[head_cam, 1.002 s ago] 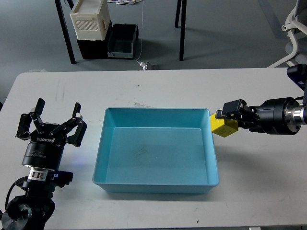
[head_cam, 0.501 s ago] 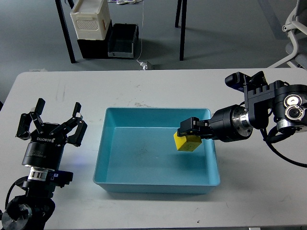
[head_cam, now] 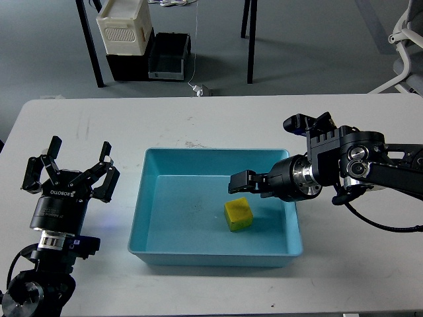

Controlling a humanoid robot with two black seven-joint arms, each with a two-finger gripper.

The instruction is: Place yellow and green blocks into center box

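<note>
Nearest to the robot, the left gripper points forward, roughly level, over the left part of the white desk, well apart from the box. Its jaws are spread wide and grasp nothing. I judge it waits there so that it does not disturb the other arm; no block is visible near it.

In the middle lies the light blue box, an open tray with low walls. The yellow block rests on its floor, a little right of the centre and slightly turned, touching no wall. This part of the task looks done.

Just above and beside the block is the right gripper, which reaches in over the right rim from the right side. Its jaws look released and they do not touch the block; a clear gap of blue floor shows between them. The low, sideways reach seems chosen so that the block drops only a short way and does not bounce out.

No green block shows anywhere on the desk, so I cannot tell where it is. That half of the task appears not yet done.

Further back, on the grey floor behind the desk, stand a white container and a black bin.
</note>
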